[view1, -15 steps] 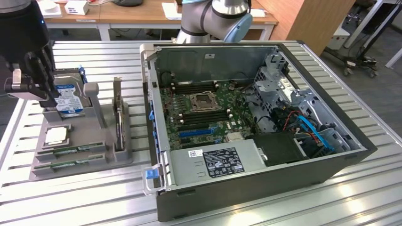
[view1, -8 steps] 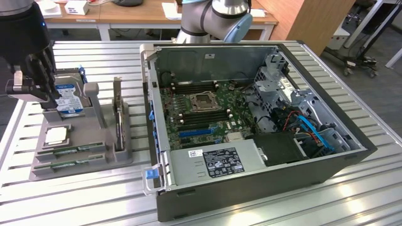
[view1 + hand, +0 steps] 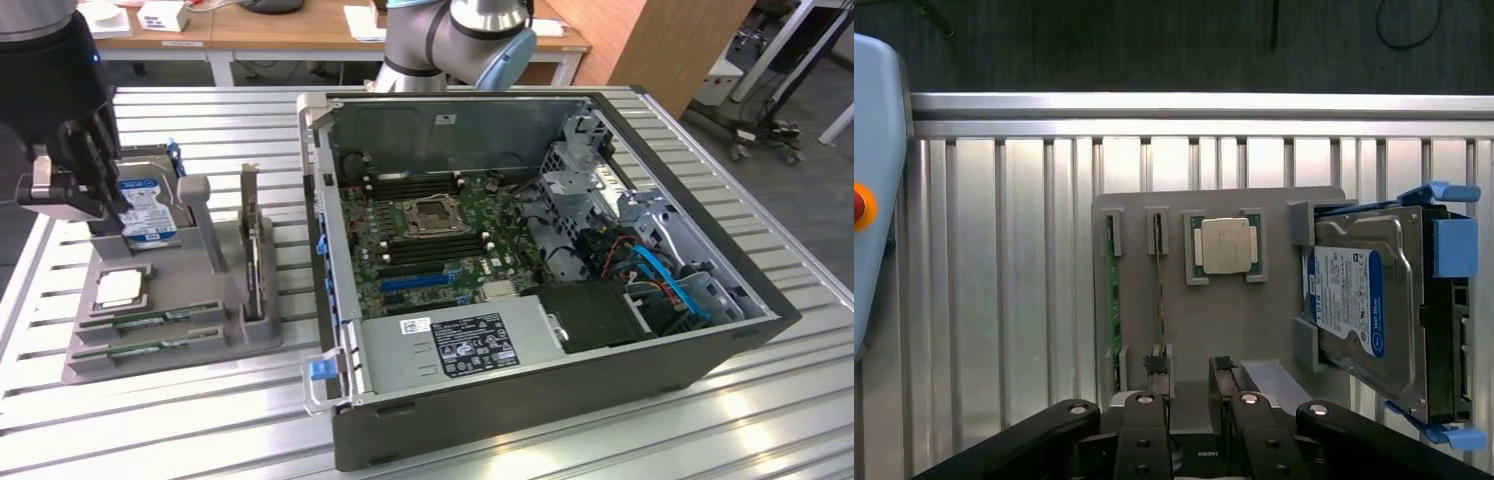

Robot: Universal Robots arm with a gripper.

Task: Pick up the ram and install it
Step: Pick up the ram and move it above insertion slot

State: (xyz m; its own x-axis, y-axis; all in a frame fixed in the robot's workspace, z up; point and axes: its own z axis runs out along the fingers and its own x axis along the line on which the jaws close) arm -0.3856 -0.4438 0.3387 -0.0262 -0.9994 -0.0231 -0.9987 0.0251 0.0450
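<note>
A: Item: ram. Where is it?
B: Your ram (image 3: 1159,290) (image 3: 150,320) lies slotted in the grey holder (image 3: 1254,330) (image 3: 174,355) on the table (image 3: 147,430), between the CPU (image 3: 1226,245) (image 3: 118,288) and a second stick (image 3: 1112,300) (image 3: 134,350). Its long axis runs parallel to the hard drive (image 3: 1364,300) (image 3: 144,215).
A: Surroundings?
B: Upright expansion card (image 3: 250,250); open computer case (image 3: 534,250) on the exterior view's right.
A: Obscured?
B: One ram end lies under a fingertip (image 3: 1152,365).
A: Pincer?
B: Your pincer (image 3: 1189,385) (image 3: 87,185) hangs above the holder, fingers parted, empty.

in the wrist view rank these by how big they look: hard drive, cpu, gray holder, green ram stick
1. gray holder
2. hard drive, though it stands nearer the camera, which inflates it
3 or 4. cpu and ram: unsure, the ram looks longer but is seen edge-on as a thin strip
</note>
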